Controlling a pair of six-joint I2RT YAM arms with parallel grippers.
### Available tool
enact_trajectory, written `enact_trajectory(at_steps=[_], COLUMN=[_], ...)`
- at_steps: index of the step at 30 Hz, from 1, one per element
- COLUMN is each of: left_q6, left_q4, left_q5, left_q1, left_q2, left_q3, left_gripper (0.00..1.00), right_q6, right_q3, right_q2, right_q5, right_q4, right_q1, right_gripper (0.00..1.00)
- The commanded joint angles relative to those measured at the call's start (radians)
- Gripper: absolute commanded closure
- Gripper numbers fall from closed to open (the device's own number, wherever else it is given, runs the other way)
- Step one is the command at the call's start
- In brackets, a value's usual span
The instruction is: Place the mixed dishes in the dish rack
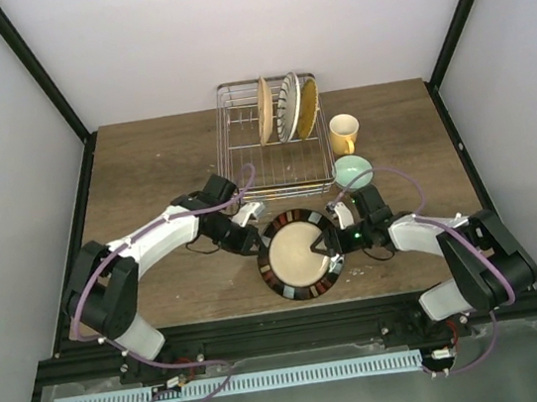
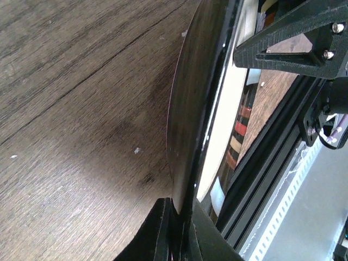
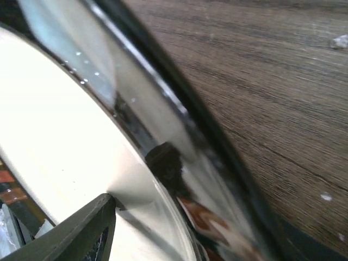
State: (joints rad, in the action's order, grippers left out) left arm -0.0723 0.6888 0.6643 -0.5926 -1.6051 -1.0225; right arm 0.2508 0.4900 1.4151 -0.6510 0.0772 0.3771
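Note:
The dark-rimmed plate with a beige centre (image 1: 301,254) is at the table's front middle, tilted slightly. My left gripper (image 1: 258,243) is shut on its left rim; in the left wrist view the two fingers (image 2: 182,228) pinch the dark rim (image 2: 190,109). My right gripper (image 1: 324,247) is at the plate's right rim. One of its fingers (image 3: 81,231) touches the beige centre (image 3: 54,136); the other is hidden behind the plate. The dish rack (image 1: 242,155) stands at the back with three plates upright in it (image 1: 286,109). The yellow mug (image 1: 344,132) and mint-green bowl (image 1: 352,171) stand to its right.
The bowl sits just behind my right wrist. The rack's front rail (image 1: 282,193) is close behind the held plate. A black frame rail (image 1: 285,319) runs along the table's near edge, also seen in the left wrist view (image 2: 266,163).

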Motion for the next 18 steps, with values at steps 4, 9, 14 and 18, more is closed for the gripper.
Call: enact_trajectory(at_steps=[4,9,14,18], left_q6=[0.086,0.109,0.118,0.122], left_q4=[-0.117,-0.113,-0.131,-0.143], left_q5=[0.16,0.161,0.163,0.168], left_q1=[0.008,0.032,0.043,0.043], left_q2=[-0.031,-0.068,-0.094,-0.112], left_q3=[-0.011,-0.032,-0.05,-0.057], left_gripper=[1.0,1.0,1.0,1.0], right_q6=[0.05,0.064,0.069,0.071], right_q3=[-0.095,-0.105,-0.087,-0.05], right_q2=[-0.023,-0.033,-0.114,-0.17], right_q5=[-0.183,-0.281,-0.309,-0.321], right_q4=[-0.249,-0.278,-0.231,-0.182], right_q1=[0.025,0.025,0.025,0.025], right_gripper=[0.53,0.82,0.88,0.92])
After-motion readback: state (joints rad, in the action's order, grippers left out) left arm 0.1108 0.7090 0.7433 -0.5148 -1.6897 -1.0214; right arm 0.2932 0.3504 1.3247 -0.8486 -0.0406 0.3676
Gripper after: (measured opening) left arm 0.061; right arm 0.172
